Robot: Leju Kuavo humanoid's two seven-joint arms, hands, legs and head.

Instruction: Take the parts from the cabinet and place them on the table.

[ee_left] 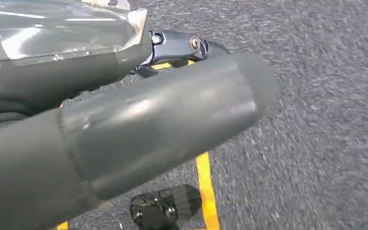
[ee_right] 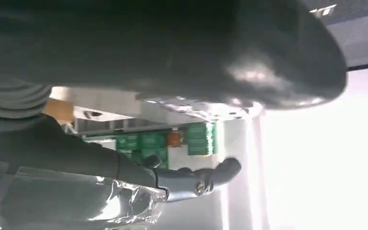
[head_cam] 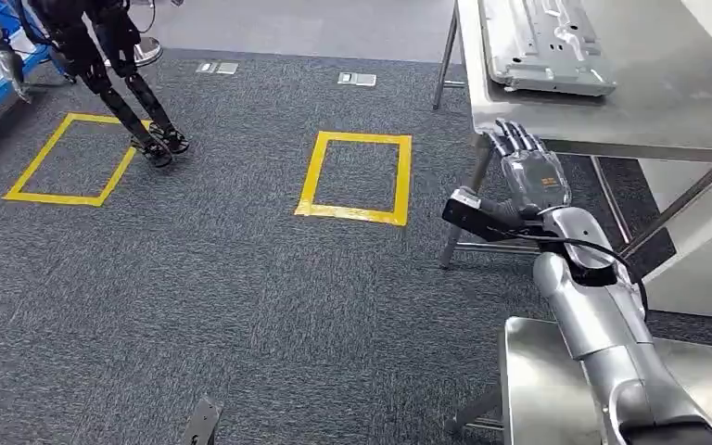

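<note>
Currently | right hand (head_cam: 530, 165): released, fingers extended, holding nothing, just under the table (head_cam: 695, 111) edge | part (head_cam: 545, 44): grey metal tray lying flat on the table, beyond and above the hand, long axis running away from it | left hand (ee_left: 124, 120): state cannot be determined | right hand is nearer the part.

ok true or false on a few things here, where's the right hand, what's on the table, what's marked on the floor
1. The right hand holds a part. False: it holds nothing, fingers apart, just below the table edge.
2. A grey metal part lies on the table. True.
3. The floor squares are marked in red tape. False: the tape is yellow.
4. Another robot stands by the far left square. True.
5. The part on the table stands upright. False: it lies flat.
</note>
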